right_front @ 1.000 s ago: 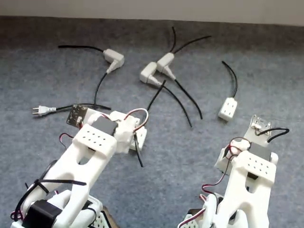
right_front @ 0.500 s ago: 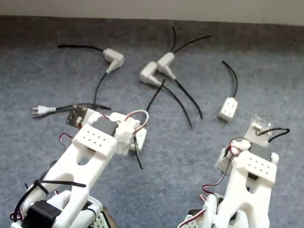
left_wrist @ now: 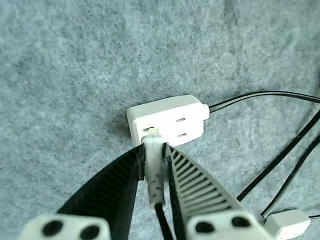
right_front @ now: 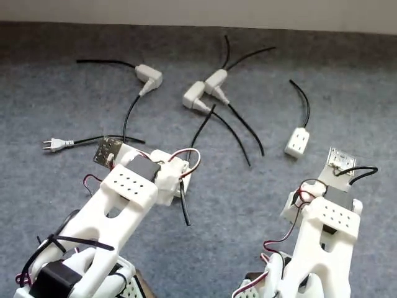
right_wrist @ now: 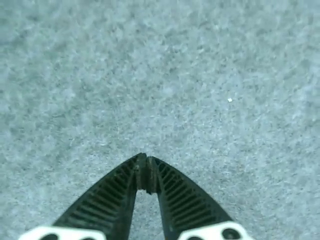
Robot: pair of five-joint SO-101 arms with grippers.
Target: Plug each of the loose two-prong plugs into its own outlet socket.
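- Left claw (left_wrist: 154,149) is clenched on a white two-prong plug (left_wrist: 155,175), one ribbed black finger on each side of its body.
- This plug's tip meets the face of a white outlet socket (left_wrist: 167,119) at one of its pairs of slots; how far the prongs are in cannot be told.
- From the socket a black cord (left_wrist: 260,96) runs off across the grey counter (left_wrist: 75,60).
- From above, the plug's own black cord (right_front: 183,208) trails out beneath the left arm.
- Right claw (right_wrist: 146,172) is pressed closed with nothing in it, above bare counter.
- Another loose plug (right_front: 57,144) lies flat, well off to the left of the left arm.
- A second socket (right_front: 297,142) lies near the right arm, on its far side.
- Farther back lie a white fitting (right_front: 149,76) and two more fittings (right_front: 195,95) touching each other, all with black cords.
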